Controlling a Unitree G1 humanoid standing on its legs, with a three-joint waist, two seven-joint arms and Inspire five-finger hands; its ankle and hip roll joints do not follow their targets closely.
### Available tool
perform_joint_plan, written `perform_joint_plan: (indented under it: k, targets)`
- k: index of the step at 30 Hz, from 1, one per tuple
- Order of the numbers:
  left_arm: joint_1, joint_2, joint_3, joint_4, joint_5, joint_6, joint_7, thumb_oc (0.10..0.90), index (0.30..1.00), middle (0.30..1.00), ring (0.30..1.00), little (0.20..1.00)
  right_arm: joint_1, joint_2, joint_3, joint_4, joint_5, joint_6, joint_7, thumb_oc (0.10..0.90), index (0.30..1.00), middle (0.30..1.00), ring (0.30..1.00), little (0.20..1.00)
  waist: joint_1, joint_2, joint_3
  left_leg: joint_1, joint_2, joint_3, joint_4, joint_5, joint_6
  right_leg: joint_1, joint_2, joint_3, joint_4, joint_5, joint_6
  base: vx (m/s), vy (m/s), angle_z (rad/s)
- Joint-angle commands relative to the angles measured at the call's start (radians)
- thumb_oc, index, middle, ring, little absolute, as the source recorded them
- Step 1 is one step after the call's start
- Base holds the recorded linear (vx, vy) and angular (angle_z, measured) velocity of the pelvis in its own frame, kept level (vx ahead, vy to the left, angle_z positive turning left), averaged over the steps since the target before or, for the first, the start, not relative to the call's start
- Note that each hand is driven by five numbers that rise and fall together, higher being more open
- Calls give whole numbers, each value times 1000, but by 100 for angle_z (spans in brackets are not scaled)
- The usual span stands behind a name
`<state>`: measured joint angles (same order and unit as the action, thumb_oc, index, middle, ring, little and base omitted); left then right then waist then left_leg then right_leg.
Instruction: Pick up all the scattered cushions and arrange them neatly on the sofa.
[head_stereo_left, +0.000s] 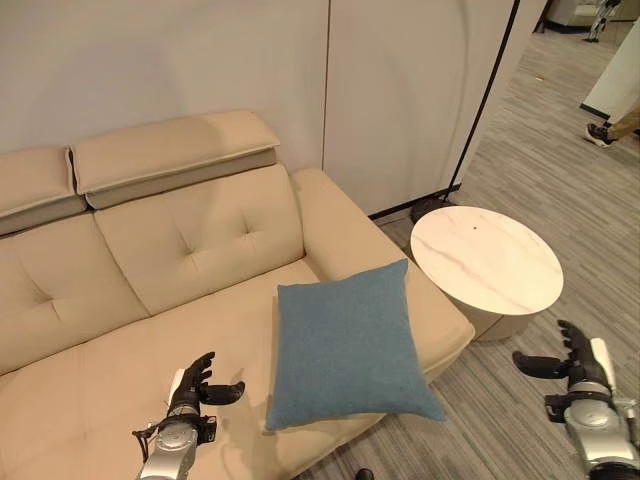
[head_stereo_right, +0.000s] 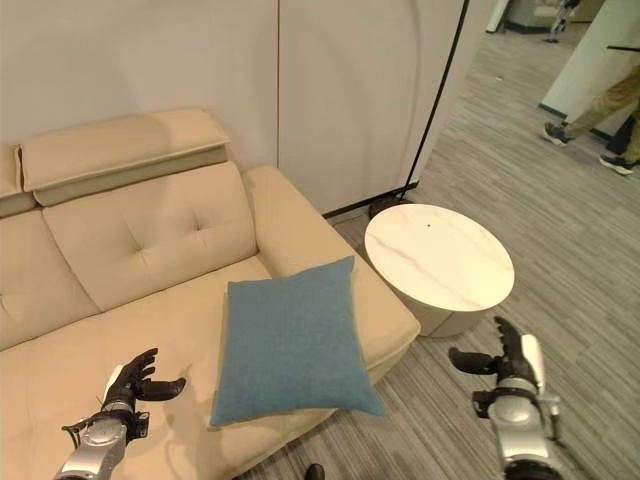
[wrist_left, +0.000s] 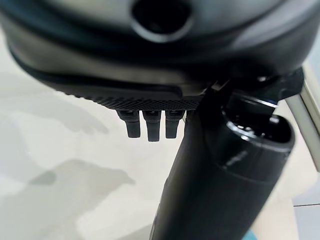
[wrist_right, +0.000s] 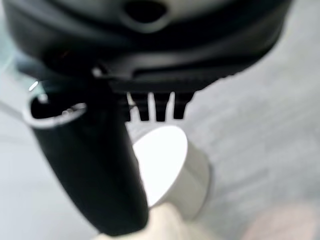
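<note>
The blue cushion (head_stereo_left: 345, 345) lies on the sofa (head_stereo_left: 190, 240) seat's front edge, one corner overhanging. Left hand (head_stereo_left: 195, 390) and right hand (head_stereo_left: 572, 362) hang spread and empty. Probably soft and light; grip opposite edges

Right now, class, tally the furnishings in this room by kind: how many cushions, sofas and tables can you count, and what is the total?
Blue cushion: 1, lying on the sofa seat by the armrest
Beige sofa: 1
Round white side table: 1, on the floor beside the sofa
Total: 3
</note>
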<state>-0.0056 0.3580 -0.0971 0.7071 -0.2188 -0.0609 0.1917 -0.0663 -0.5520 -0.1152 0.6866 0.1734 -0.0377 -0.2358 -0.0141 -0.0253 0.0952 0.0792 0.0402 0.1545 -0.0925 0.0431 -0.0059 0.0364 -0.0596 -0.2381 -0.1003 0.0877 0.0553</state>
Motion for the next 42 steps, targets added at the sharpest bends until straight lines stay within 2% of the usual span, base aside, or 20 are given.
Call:
perform_joint_plan:
  k: [1, 8, 14, 24, 31, 37, 38, 39, 40, 42]
  targets:
    - [-104, 40, 18, -78, -23, -80, 44, 800, 900, 900, 900, 900, -114, 19, 22, -75, 117, -96, -42, 800, 900, 900, 900, 900, 17, -39, -19, -11, -18, -31, 5, -94, -27, 56, -11, 7, 13, -106, 72, 0, 0, 0]
    - [-147, 29, -29, -109, -6, -79, 54, 800, 900, 900, 900, 900, -170, 111, 102, -102, 163, -109, -32, 800, 900, 900, 900, 900, 31, -45, 4, -47, -17, -43, 5, -84, -27, 21, -11, -1, 13, -100, 73, -35, 19, 3]
    - [-208, 17, -66, -127, -23, -86, 82, 800, 900, 900, 900, 900, -249, 198, 176, -90, 225, -126, -34, 800, 900, 900, 900, 900, 46, -62, 56, -122, -10, -54, 5, -58, -25, -58, -4, 10, 13, -79, 72, -89, 7, 1]
    - [-314, -16, -123, -121, -86, -115, 121, 800, 900, 900, 900, 900, -327, 260, 267, -77, 235, -127, -37, 800, 900, 900, 900, 900, 47, -88, 124, -254, -11, -66, 32, -30, -24, -179, -3, 24, 13, -39, 64, -58, 10, -1]
    - [-422, -86, -193, -91, -170, -137, 133, 800, 900, 900, 900, 900, -381, 305, 350, -77, 218, -125, -33, 800, 900, 900, 900, 900, 38, -99, 153, -308, -15, -71, 41, -16, -25, -229, -6, 28, 13, -23, 64, -3, 4, -1]
    - [-423, -177, -255, -71, -259, -139, 102, 800, 900, 900, 900, 900, -387, 316, 386, -126, 201, -130, -25, 800, 900, 900, 900, 900, 26, -87, 164, -294, -21, -72, 19, -9, -25, -226, -11, 27, 13, -28, 63, 1, 3, -1]
    - [-413, -191, -267, -72, -276, -136, 92, 758, 836, 836, 836, 836, -382, 317, 388, -144, 202, -133, -22, 800, 900, 900, 900, 900, 23, -84, 165, -292, -22, -72, 16, -10, -25, -224, -12, 27, 13, -30, 62, 0, 0, 0]
    - [-406, -197, -274, -77, -283, -133, 85, 400, 300, 300, 300, 300, -376, 319, 391, -156, 203, -136, -19, 483, 425, 425, 425, 425, 21, -81, 165, -288, -23, -71, 13, -11, -25, -222, -12, 27, 13, -31, 62, 0, 0, 0]
    - [-398, -203, -281, -84, -291, -132, 76, 400, 300, 300, 300, 300, -367, 319, 394, -166, 206, -138, -14, 400, 300, 300, 300, 300, 18, -79, 165, -284, -24, -71, 11, -12, -25, -220, -12, 29, 13, -32, 62, 0, 0, 0]
    - [-385, -204, -284, -97, -299, -131, 67, 400, 300, 300, 300, 300, -351, 317, 395, -184, 210, -142, -3, 400, 300, 300, 300, 300, 15, -76, 163, -277, -24, -70, 8, -14, -24, -216, -13, 28, 13, -34, 61, 0, 0, 0]
